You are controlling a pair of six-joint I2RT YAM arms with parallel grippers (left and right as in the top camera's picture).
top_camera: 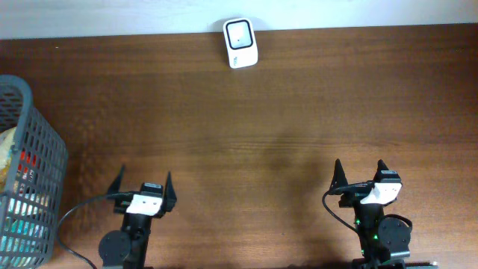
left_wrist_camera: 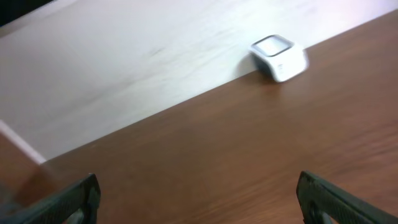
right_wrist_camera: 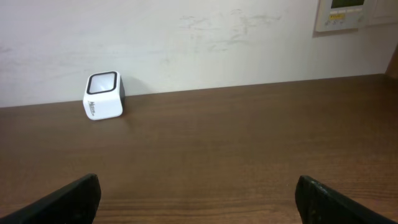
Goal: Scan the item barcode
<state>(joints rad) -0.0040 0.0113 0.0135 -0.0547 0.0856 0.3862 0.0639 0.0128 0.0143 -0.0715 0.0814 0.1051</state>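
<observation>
Scanner [top_camera: 240, 43]: white, cube-shaped unit with a dark-framed window on its upper face. It stands at the far edge of the table [top_camera: 261, 127], against the pale wall.
Items [top_camera: 22, 161]: mixed packaged goods inside the basket. No barcode can be made out.
Basket [top_camera: 46, 149]: grey mesh, at the table's left edge, well apart from the scanner.
Left gripper [top_camera: 144, 175]: fingers released and spread wide, grasping nothing. It sits at the near edge, near the basket.
Right gripper [top_camera: 360, 166]: fingers released and spread wide, grasping nothing. It sits at the near edge, right side.
Wall panel [right_wrist_camera: 345, 14]: beige unit on the wall, seen in the right wrist view.
</observation>
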